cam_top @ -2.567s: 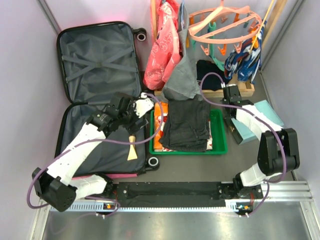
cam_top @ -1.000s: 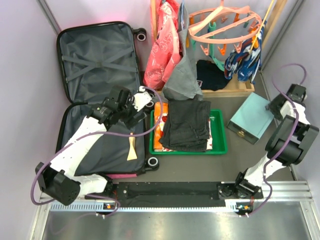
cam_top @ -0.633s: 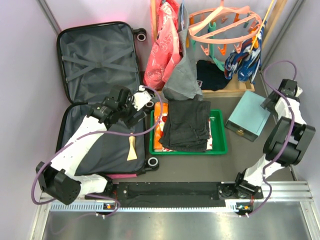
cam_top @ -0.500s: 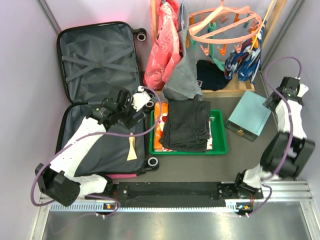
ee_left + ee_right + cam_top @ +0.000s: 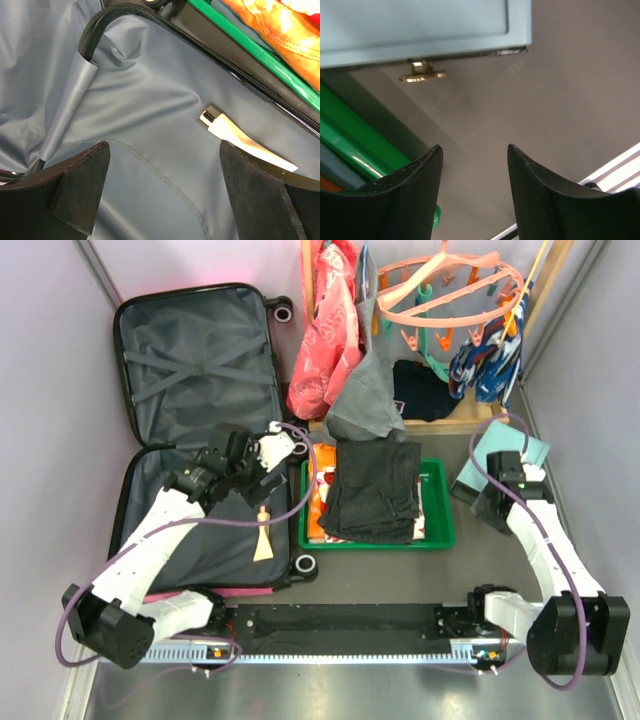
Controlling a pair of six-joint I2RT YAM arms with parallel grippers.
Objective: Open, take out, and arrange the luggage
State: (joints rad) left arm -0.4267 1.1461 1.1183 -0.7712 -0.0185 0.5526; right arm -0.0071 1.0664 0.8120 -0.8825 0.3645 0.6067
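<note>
The luggage (image 5: 190,360) lies wide open on the left of the overhead frame. Its two grey-lined halves run from the upper left corner to the lower left, and a sliver of hot-pink shell shows along the bottom edge. The upper half carries crossed straps. The left gripper (image 5: 165,160) hangs over the inner right corner of the lower half, near the black zipper trim, its jaws spread wide with only lining between them. Just beyond its fingers, a small cream-coloured implement (image 5: 240,145) with a metal cap lies flat on the lining.

At centre frame, a green tray (image 5: 437,536) sits just beside the case. It holds a folded black garment (image 5: 378,490) laid partly over something orange (image 5: 322,495). Above the tray, a grey cloth (image 5: 362,390) and a red bag (image 5: 325,340) hang against a wooden frame. A peach peg hanger (image 5: 450,285) fills the top of the picture.

To the right of the tray, a pale teal box (image 5: 420,25) rests on the dark floor (image 5: 480,560), partly covered in the overhead view by the right arm. The right gripper (image 5: 475,150) is poised low over the floor in front of the box's metal latch (image 5: 422,76). Its jaws are parted and grip nothing, and they touch neither box nor tray.
</note>
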